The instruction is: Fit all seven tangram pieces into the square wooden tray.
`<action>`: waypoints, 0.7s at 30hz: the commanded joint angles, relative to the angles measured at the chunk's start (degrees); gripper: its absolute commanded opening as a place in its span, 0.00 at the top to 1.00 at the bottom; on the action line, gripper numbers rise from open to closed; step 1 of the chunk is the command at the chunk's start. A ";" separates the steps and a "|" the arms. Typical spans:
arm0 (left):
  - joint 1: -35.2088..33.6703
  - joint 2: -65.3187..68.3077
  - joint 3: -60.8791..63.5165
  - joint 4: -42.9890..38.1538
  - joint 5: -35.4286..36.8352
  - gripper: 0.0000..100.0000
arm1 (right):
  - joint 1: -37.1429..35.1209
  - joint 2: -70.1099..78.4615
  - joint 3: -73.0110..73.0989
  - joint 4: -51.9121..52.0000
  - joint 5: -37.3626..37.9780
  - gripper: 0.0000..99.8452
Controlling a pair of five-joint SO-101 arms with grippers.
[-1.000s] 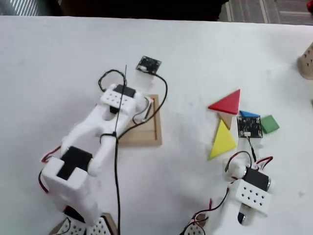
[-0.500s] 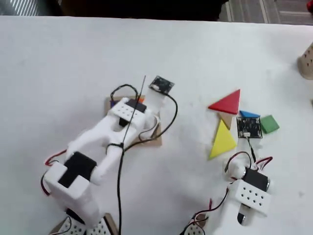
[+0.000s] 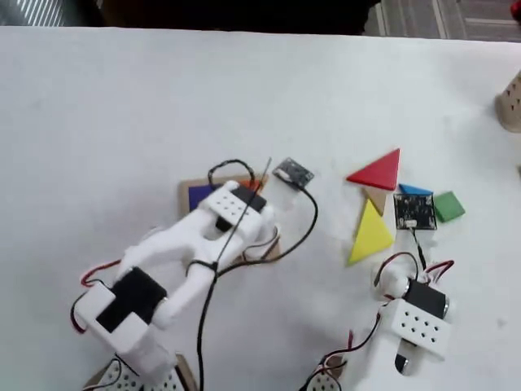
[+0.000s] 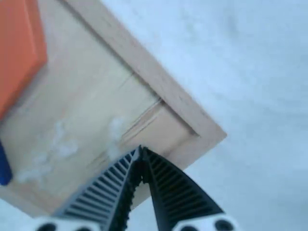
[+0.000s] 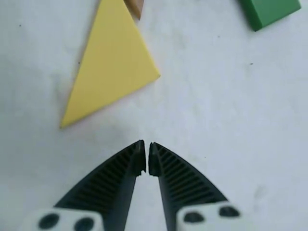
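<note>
Wooden tray (image 4: 163,91) beneath closed left claw (image 4: 141,153)

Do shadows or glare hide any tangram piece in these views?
High view: even light, no glare on the red triangle. Left wrist view: pale patches on the tray floor, perhaps sheen. Right wrist view: a faint shadow edges the yellow triangle, no glare.

Reading no text, label, brand, number or sign anywhere; seeing only plain, unmarked surfaces on the wooden tray (image 4: 154,77), the yellow triangle (image 5: 108,67) and the white table (image 3: 122,98).
</note>
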 commanded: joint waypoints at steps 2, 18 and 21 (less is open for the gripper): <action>1.98 -5.93 1.41 1.14 0.00 0.98 | -0.57 -0.84 -0.09 -1.27 0.53 0.98; -17.89 -20.97 18.55 -9.14 0.00 0.98 | -0.66 -0.84 -0.09 -1.27 0.35 0.98; -18.95 -20.97 19.25 -9.93 0.00 0.98 | -0.75 -0.84 -0.09 -1.27 0.26 0.98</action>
